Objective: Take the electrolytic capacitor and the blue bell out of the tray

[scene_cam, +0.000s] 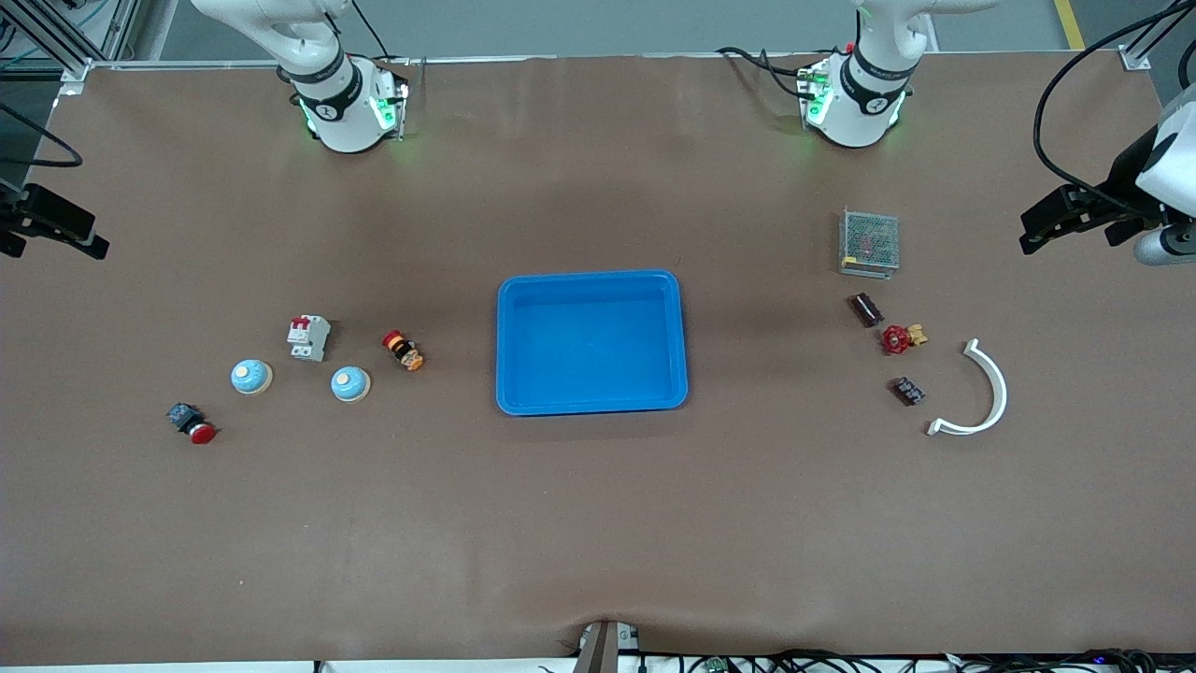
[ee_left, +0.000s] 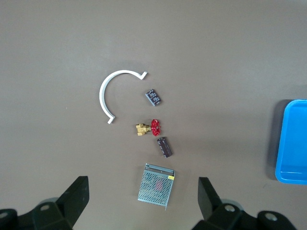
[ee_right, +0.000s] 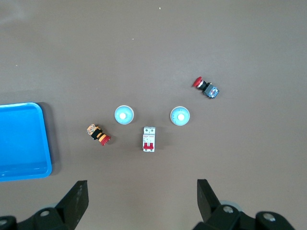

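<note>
Blue tray (scene_cam: 591,280) is sitting bare on the desk (scene_cam: 598,523). I am holding my left end effector (ee_left: 144,201) and right end effector (ee_right: 142,201) released, both waiting above the desk's ends.

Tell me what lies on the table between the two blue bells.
Nothing: bare table separates the two blue bells. The white circuit breaker sits farther from the front camera, off that line. Front view shows it.

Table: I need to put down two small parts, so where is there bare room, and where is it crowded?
The tray holds nothing. Bare table runs along the front-camera edge, and between the tray and the two arm bases. Crowded: the cluster around the blue bells toward the right arm's end, and the cluster from the mesh box to the white curved piece toward the left arm's end.
</note>
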Robot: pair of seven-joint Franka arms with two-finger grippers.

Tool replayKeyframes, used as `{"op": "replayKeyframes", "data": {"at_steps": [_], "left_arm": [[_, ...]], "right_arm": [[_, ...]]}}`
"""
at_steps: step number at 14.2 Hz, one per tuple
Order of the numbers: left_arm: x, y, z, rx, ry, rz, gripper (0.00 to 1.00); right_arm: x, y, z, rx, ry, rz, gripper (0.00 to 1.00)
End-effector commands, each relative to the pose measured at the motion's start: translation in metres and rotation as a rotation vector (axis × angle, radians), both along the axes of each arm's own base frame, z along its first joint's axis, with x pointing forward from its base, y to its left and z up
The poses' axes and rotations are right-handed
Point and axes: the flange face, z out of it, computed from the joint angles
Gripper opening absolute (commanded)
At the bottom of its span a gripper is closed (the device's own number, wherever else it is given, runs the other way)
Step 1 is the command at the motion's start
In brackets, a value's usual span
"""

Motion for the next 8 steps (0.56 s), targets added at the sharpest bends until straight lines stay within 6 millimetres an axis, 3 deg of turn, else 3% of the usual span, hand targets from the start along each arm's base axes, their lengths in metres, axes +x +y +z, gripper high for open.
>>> {"op": "replayKeyframes", "data": {"at_steps": [1, 8], "left_arm": [[-0.0047, -0.0009, 0.0038, -0.019, 0.001, -0.013, 1.00], [-0.0049, -0.0010, 0.0055, -0.020, -0.004, -0.016, 1.00]], "right_arm": [[-0.0055, 0.0061, 0.0007, 0.003, -0.014, -0.008, 1.00], [-0.0016, 0.0108, 0.0030, 0.000, -0.037, 0.001, 1.00]]}}
